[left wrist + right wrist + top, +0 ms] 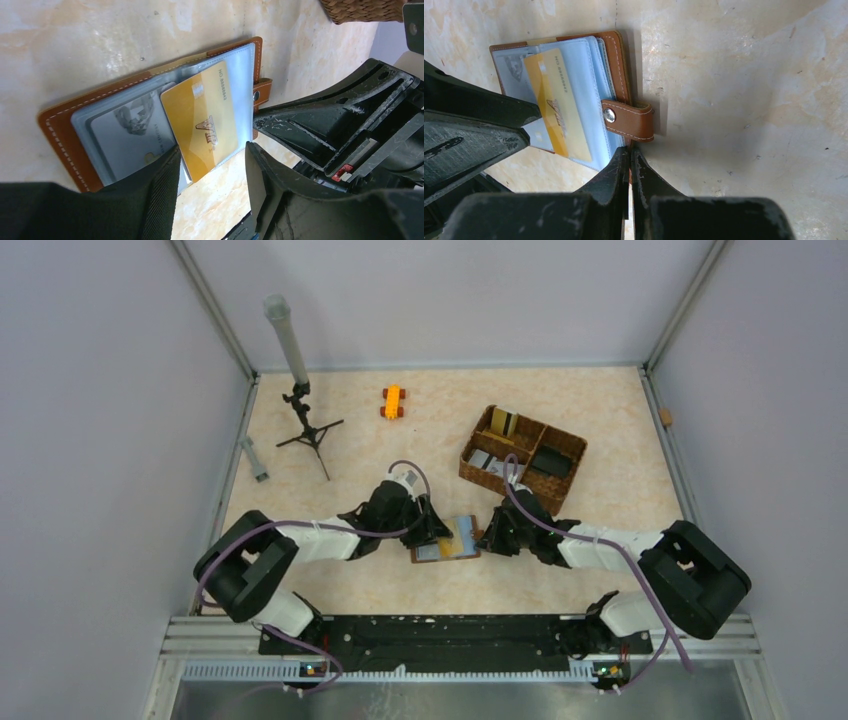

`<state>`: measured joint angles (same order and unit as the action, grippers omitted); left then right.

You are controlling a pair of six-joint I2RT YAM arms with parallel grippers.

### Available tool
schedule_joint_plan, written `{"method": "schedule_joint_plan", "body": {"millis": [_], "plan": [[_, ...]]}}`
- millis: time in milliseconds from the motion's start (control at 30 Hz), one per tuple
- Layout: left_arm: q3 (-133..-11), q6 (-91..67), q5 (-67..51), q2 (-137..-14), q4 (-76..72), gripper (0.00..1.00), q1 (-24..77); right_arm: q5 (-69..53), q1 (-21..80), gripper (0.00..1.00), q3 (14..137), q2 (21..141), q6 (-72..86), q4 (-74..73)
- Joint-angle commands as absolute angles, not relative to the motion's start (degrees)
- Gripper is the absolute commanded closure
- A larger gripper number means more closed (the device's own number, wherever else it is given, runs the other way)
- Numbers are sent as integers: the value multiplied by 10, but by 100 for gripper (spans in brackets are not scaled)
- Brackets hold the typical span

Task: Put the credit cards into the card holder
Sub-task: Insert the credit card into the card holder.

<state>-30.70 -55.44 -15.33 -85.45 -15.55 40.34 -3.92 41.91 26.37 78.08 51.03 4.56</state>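
The card holder lies open on the table between my two grippers, brown leather with clear bluish pockets. A gold credit card sits slanted in a pocket on its right page, its left side sticking out over the left page. A silver card lies in the page beside it. My left gripper is open, its fingers either side of the gold card's lower corner without clamping it. My right gripper is shut on the holder's leather edge just below the snap tab. More credit cards lie in the basket.
A brown woven compartmented basket stands at the back right, holding a gold-and-black card, a silver one and a black one. A small black tripod and an orange toy car stand farther back.
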Motion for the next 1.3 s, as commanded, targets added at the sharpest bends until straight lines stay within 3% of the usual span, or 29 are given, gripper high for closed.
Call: {"method": "schedule_joint_plan", "body": {"millis": [0, 700, 867, 933, 1067, 1167, 1267], "plan": [[-319, -554, -135, -880, -147, 47, 417, -9, 426, 100, 265, 787, 494, 22], [-391, -543, -121, -917, -156, 48, 456, -3, 426, 100, 268, 785, 493, 15], [-392, -518, -95, -880, -120, 43, 456, 26, 426, 100, 285, 753, 484, -37], [-396, -499, -70, -850, -81, 39, 456, 37, 426, 84, 293, 726, 475, -61], [-406, -470, -22, -787, 21, 28, 452, 52, 425, 62, 311, 658, 454, -107], [-396, -456, 13, -744, 66, 25, 446, 40, 425, 56, 313, 615, 437, -111], [-374, -452, 32, -721, 92, 25, 434, -5, 426, 59, 305, 606, 430, -74]]}}
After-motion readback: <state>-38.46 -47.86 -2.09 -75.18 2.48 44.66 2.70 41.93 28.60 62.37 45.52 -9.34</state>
